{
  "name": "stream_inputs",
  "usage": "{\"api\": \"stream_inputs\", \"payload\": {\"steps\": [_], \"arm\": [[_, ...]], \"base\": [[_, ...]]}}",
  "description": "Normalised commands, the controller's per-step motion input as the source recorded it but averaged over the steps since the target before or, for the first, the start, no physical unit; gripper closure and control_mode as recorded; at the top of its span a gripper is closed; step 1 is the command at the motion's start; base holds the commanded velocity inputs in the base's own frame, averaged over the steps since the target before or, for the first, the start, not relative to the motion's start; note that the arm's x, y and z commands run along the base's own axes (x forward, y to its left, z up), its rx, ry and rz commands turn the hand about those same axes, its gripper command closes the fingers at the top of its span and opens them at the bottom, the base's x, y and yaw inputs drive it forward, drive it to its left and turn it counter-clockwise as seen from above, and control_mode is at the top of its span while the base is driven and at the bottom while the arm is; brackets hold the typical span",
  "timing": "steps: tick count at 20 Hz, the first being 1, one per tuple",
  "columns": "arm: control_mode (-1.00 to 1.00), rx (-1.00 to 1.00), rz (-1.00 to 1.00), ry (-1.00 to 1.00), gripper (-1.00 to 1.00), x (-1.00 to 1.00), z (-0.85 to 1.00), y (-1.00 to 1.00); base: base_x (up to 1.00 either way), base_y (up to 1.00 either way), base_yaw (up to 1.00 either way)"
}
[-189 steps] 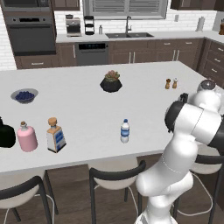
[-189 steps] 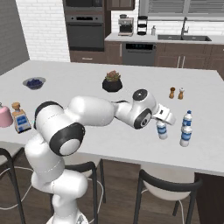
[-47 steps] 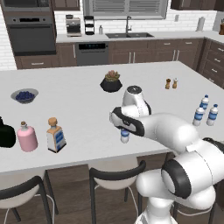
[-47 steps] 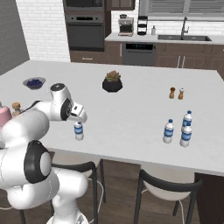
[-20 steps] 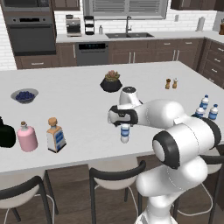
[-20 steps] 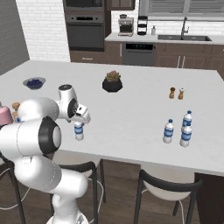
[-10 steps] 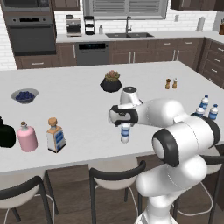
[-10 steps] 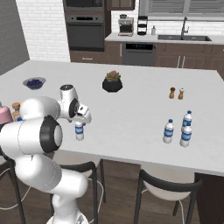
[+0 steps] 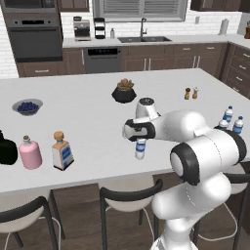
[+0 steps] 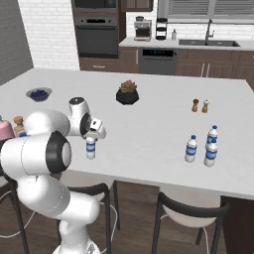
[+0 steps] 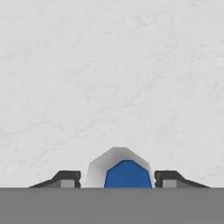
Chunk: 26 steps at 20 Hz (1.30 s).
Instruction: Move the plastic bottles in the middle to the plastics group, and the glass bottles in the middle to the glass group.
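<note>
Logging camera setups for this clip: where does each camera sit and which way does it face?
Left base view: behind-left, looking forward over the counter; arm at lower right.
Right base view: behind-right, same counter; arm at lower left.
Hand view: straight down between the fingertips.
All share the water bottle under the gripper.

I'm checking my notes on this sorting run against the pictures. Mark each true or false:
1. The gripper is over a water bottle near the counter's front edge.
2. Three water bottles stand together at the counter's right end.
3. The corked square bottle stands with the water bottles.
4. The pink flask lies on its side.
1. True: the gripper straddles the water bottle, its fingers on either side.
2. True: the three water bottles stand close together there.
3. False: the corked square bottle stands at the left, beside the pink flask.
4. False: it stands upright.
</note>
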Motion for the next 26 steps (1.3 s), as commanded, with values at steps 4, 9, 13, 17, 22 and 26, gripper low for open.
{"api": "stream_inputs", "payload": {"steps": [4,9,13,17,22,26], "arm": [[-1.0,-0.04,0.08,-0.12,1.0,-0.18,-0.24,-0.2],[-1.0,-0.04,0.08,-0.1,1.0,-0.2,-0.1,-0.2],[-1.0,0.0,0.01,0.04,1.0,-0.17,0.51,-0.22],[-1.0,0.0,0.0,0.18,1.0,-0.09,0.54,-0.49],[-1.0,-0.01,0.0,0.1,1.0,-0.02,0.37,-0.66],[-1.0,-0.07,0.0,0.05,1.0,0.0,0.16,-0.76]], "base": [[0.0,0.0,0.0],[0.0,0.0,0.0],[0.0,0.0,0.0],[0.0,0.0,0.0],[0.0,0.0,0.0],[0.0,0.0,0.0]]}}
